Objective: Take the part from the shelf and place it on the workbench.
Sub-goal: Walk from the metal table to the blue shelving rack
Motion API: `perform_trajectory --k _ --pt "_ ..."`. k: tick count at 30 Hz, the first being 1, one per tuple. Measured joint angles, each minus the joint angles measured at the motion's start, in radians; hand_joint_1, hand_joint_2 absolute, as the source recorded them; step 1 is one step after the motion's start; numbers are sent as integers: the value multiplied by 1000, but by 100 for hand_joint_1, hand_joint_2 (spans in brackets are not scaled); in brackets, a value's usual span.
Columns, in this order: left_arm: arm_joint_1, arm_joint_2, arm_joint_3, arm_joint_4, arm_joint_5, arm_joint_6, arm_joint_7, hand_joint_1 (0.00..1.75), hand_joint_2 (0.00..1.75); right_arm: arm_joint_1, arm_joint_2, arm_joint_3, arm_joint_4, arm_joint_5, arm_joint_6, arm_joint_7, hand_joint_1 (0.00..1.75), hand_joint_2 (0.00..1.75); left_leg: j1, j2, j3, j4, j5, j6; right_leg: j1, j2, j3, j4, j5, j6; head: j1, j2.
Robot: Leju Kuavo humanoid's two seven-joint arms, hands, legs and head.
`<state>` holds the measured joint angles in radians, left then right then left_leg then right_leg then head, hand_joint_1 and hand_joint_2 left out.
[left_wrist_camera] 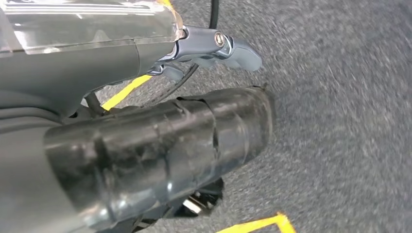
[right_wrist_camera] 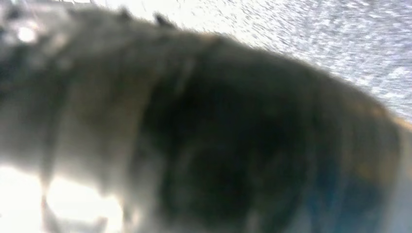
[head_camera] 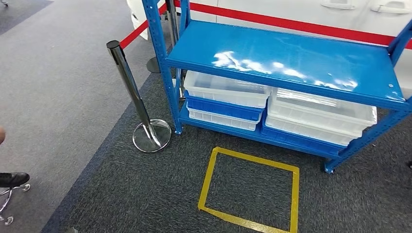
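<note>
Blue steel shelf (head_camera: 286, 63) stands ahead of us in the head view, its glossy upper deck bare apart from glare, with white bins (head_camera: 228, 88) and two blue bins (head_camera: 223, 108) stacked on the lower level. A yellow tape square (head_camera: 252, 189) marks the dark carpet (head_camera: 121, 194) just near of the shelf, and a chrome stanchion (head_camera: 133, 97) with a red belt stands to the left. We see no part on the upper deck, and we cannot tell whether the bins hold one. In the left wrist view, the left hand (left_wrist_camera: 145, 145) hangs over the carpet beside a strip of yellow tape; a dark, glossy, rounded form sits close against it, but we cannot tell if that is a held part, so the state of its fingers is unclear to us. In the right wrist view, everything is blurred, and we cannot read the right hand (right_wrist_camera: 204, 136) or its fingers. We judge the placing undone: no worktop is in sight.
</note>
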<state>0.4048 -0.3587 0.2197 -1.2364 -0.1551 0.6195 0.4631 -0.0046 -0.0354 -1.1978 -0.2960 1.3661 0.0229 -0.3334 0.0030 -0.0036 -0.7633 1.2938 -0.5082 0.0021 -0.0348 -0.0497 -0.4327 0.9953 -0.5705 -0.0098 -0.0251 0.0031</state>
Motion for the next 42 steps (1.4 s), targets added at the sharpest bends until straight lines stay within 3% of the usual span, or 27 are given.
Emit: perform_trajectory --k 1,3,5,7,8,9,11,12,14,15,16,18,20,22,23,24,25,28,30,31,32,34,35,37,39,41,42 --pt "1 0 0 0 0 0 0 0 0 -1 0 0 0 0 0 0 0 0 5 8 22 -48 36 -3 -1 -15 10 0 -7 4 0 0" --pt "-1 0 0 0 0 0 0 0 0 -3 0 0 0 0 0 0 0 0 2 52 90 -179 90 0 -2 -41 26 -2 -23 15 0 0" --pt "-3 0 0 0 0 0 0 0 0 -5 1 0 0 0 0 0 0 0 -8 84 124 -242 94 11 2 -63 36 -8 -34 27 1 0" --pt "-1 0 1 1 0 0 0 0 0 -13 1 0 0 0 0 0 0 0 -13 70 127 -250 86 23 7 -86 53 -23 -39 39 2 0" --pt "1 -1 1 1 0 0 0 0 0 -17 1 0 0 0 0 0 0 0 -12 58 134 -259 85 30 6 -82 66 -29 -43 44 3 0" --pt "2 -1 1 1 0 0 0 0 0 -20 1 0 0 0 0 -1 0 0 -9 46 144 -270 85 37 5 -61 72 -21 -55 47 5 0" --pt "0 -1 1 1 -1 0 0 0 0 -20 1 0 0 0 0 -2 0 0 -3 27 162 -289 88 49 2 1 53 40 -94 48 10 0" --pt "-2 -2 1 1 -1 0 0 0 0 -19 1 0 0 0 0 -2 0 0 -3 17 165 -292 88 53 3 25 23 96 -119 47 11 0" --pt "-5 -2 1 1 -1 0 0 0 0 -13 1 0 0 0 0 -1 0 0 -4 -9 166 -291 85 57 4 42 -57 215 -156 46 11 0" --pt "-5 -2 2 1 -1 0 0 0 0 -10 1 0 0 0 0 -1 0 0 -5 -25 168 -290 82 58 4 45 -95 255 -153 46 11 0" --pt "-5 -2 2 2 0 0 0 0 0 -8 1 0 0 0 0 -1 0 0 -5 -42 171 -287 79 57 4 46 -118 263 -130 46 11 0" --pt "-4 -2 2 3 0 0 0 0 0 -7 0 0 0 0 0 -1 0 0 -4 -73 178 -276 69 51 1 61 -115 170 -32 46 11 0" --pt "-5 -2 2 3 0 0 0 0 0 -5 0 0 0 0 0 -1 0 0 -6 -97 179 -262 59 41 0 102 -94 75 28 44 12 0" --pt "-5 -2 2 4 0 0 0 0 0 -5 0 0 0 0 0 -1 0 0 -8 -120 173 -255 57 31 2 120 -90 51 30 39 12 0" --pt "-3 -2 2 4 0 0 0 0 0 -7 0 0 0 0 0 0 0 0 -8 -132 168 -255 58 25 1 112 -89 47 31 34 12 0" --pt "0 -2 3 4 0 0 0 0 0 -9 0 0 0 0 0 0 0 0 -8 -130 166 -254 59 20 0 101 -88 45 33 28 12 0" --pt "1 -2 3 4 0 0 0 0 0 -10 0 0 0 0 0 0 0 0 -9 -110 160 -243 51 15 -2 90 -85 41 35 20 10 0" --pt "-3 -1 3 4 0 0 0 0 0 -5 1 0 0 0 0 0 0 0 -8 -20 93 -102 -28 1 -1 51 -77 35 35 1 4 0" --pt "-4 -1 4 4 0 0 0 0 0 -1 1 0 0 0 0 0 0 0 -2 -5 33 13 -69 -4 2 24 -74 35 30 -1 3 0" --pt "-3 -1 4 4 0 0 0 0 0 -1 1 0 0 0 0 0 0 0 0 -3 23 28 -62 -4 3 12 -71 36 26 0 3 0" --pt "-3 -1 4 4 0 0 0 0 0 -1 1 0 0 0 0 0 0 0 1 -2 34 4 -37 -3 4 2 -66 36 23 1 3 0" --pt "-3 -1 4 4 0 0 0 0 0 -3 2 0 0 0 0 0 0 0 -4 14 100 -126 31 9 5 -14 -54 35 13 6 4 0" --pt "-3 -1 4 4 0 0 0 0 0 -4 2 0 0 0 0 0 0 0 -9 26 131 -186 50 18 6 -20 -49 35 8 10 4 0" --pt "-2 -1 4 5 0 0 0 0 0 -6 3 0 0 0 0 0 0 0 -19 41 160 -244 56 31 8 -33 -44 32 3 20 4 0" --pt "0 -1 4 5 0 0 0 0 0 -10 4 0 0 0 0 0 0 0 -17 31 166 -259 58 37 10 -42 -34 21 1 31 4 0" --pt "1 -2 4 5 -1 0 0 0 0 -13 3 0 0 0 0 -1 0 0 -11 20 182 -283 64 47 10 -15 -33 40 -19 39 6 0" --pt "-1 -2 4 5 -1 0 0 0 0 -13 3 0 0 0 0 -1 0 0 -7 16 190 -294 67 52 9 7 -50 78 -42 41 7 0"
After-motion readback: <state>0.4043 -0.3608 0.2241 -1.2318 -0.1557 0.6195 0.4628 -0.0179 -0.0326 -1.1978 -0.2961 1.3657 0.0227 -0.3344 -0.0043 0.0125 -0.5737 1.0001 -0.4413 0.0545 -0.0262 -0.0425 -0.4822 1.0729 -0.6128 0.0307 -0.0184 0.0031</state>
